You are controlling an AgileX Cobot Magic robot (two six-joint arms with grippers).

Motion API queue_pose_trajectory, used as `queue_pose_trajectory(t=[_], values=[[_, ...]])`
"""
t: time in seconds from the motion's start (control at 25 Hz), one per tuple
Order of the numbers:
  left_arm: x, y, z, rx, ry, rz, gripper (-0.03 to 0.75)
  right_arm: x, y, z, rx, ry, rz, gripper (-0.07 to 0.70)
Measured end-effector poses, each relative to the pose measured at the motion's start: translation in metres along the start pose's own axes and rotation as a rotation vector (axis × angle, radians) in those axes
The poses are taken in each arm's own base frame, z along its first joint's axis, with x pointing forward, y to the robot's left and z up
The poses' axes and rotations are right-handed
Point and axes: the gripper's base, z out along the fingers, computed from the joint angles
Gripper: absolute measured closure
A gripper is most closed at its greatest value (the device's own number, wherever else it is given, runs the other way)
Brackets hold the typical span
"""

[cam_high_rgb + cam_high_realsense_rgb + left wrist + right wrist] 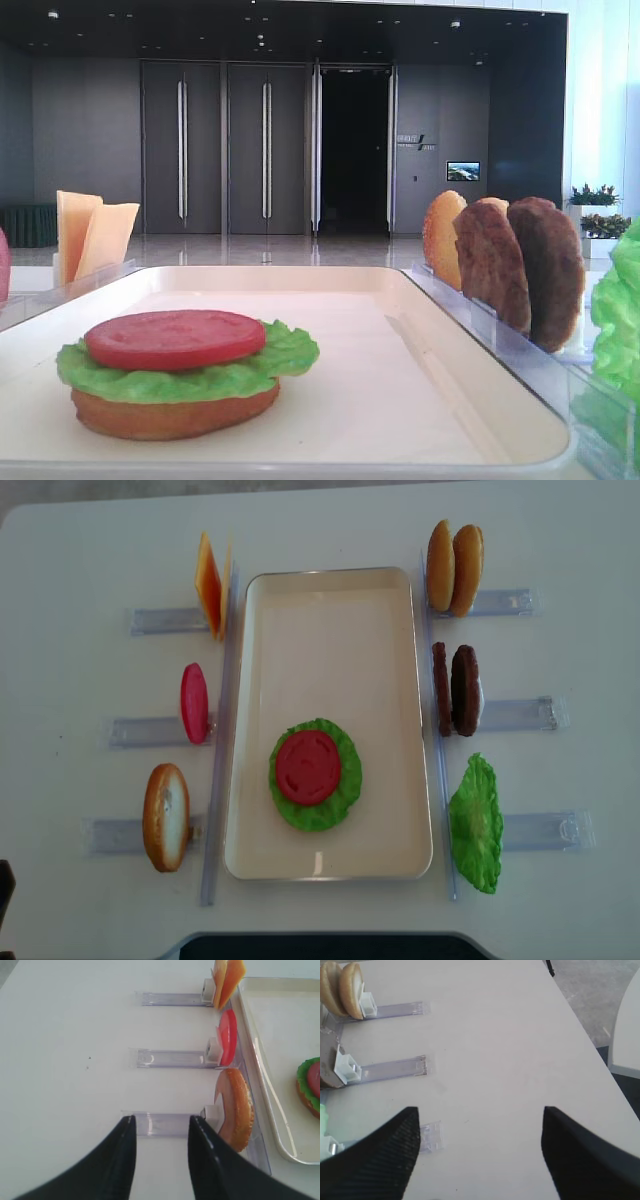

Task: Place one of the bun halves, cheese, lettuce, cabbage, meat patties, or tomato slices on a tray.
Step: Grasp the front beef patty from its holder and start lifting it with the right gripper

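On the cream tray [330, 640] lies a stack of a bun half [170, 415], lettuce [345, 795] and a tomato slice [308, 767]. Left of the tray stand cheese [209, 585], another tomato slice [193, 702] and a bun half [239, 1107]. To the right stand two bun halves [455, 568], two meat patties [455, 690] and a lettuce leaf [475, 823]. Cabbage is out of view. My left gripper [162, 1122] is open and empty off to the left of the clear holders. My right gripper [480, 1112] is open over bare table, right of the holders.
Clear plastic holders [520, 715] stick out from both sides of the tray. In the right wrist view the table edge [590, 1035] runs diagonally, with floor beyond it. A dark strip [320, 947] lies at the front edge.
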Motion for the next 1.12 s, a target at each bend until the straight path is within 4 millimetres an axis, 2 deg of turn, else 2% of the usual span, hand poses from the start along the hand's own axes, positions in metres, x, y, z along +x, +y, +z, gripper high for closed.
queue_pose_trajectory(t=[0.56,1.12], values=[[0.0,0.0,0.0,0.0,0.0,0.0,0.624,0.0,0.0,0.0,0.0,0.0,0.0,0.118],[0.0,0.0,0.0,0.0,0.0,0.0,0.711,0.0,0.0,0.0,0.0,0.0,0.0,0.118]])
